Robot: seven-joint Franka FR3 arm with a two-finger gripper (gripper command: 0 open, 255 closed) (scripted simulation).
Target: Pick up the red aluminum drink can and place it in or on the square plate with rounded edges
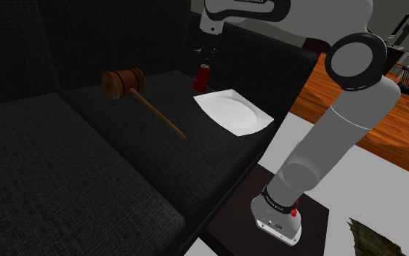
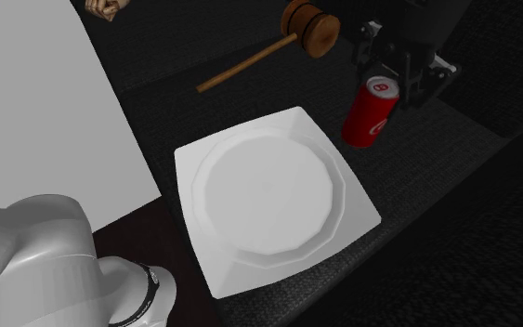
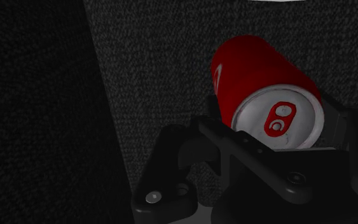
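Clasps the red can [image 2: 366, 116] by its top end in the end effector [image 2: 385, 82], tilted just beside the white square plate [image 2: 268, 200] on the black sofa [image 1: 86, 167]; probably light, slick, dent-prone, so better gripped mid-body.

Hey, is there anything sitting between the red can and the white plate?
Nothing visible. The red can, in the gripper, is just beside the white plate with bare cushion between; the wooden mallet lies off that path.
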